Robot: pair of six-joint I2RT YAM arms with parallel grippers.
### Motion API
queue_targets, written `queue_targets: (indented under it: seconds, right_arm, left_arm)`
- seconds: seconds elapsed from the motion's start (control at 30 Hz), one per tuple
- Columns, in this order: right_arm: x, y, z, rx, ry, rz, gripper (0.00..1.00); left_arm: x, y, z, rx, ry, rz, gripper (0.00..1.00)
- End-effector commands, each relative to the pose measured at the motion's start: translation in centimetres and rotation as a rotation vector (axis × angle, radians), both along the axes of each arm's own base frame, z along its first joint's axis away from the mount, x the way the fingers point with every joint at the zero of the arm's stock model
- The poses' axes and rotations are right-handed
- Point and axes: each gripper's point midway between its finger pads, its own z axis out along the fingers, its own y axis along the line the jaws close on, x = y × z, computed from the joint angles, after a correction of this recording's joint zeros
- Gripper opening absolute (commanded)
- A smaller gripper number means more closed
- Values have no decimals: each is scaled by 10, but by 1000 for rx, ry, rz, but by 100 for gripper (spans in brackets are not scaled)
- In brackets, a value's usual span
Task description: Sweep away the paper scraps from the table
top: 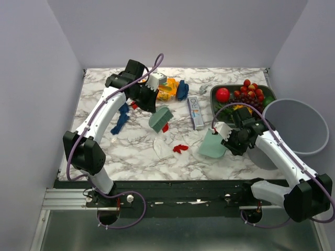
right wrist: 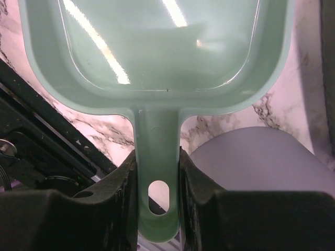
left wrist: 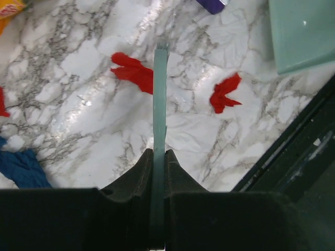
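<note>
The left gripper, clamped on the brush, could flick the red scraps on the table off its near edge, since the pan, held by the right gripper, lies apart to their right.

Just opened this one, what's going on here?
The left gripper is shut on the thin handle of a green brush, held over the middle of the table. The right gripper grips a mint dustpan by its handle near the front edge. The paper scraps, all red, lie loose on the marble, and none shows in the pan.
</note>
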Motion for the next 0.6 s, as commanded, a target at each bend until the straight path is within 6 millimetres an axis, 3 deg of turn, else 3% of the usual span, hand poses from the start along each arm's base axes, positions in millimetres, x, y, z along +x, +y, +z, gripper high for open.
queue_targets:
  seconds: [0.0,0.17,0.47,0.57]
  right_arm:
    - [-9,-3,-19,-45,41,46,1]
    - [-13,-13,-30,-103,50,37,1]
    - [-14,-9,-32,-93,95,10,1]
    - [-9,-8,-32,-95,82,7,1]
  left_arm:
    - [-37,-11,8,-2,120,-106,0]
    - [-43,-18,-6,-30,209,-91,0]
    - [-24,-58,-31,-104,319,-117,0]
    - [-26,-68,-41,-100,365,-119,0]
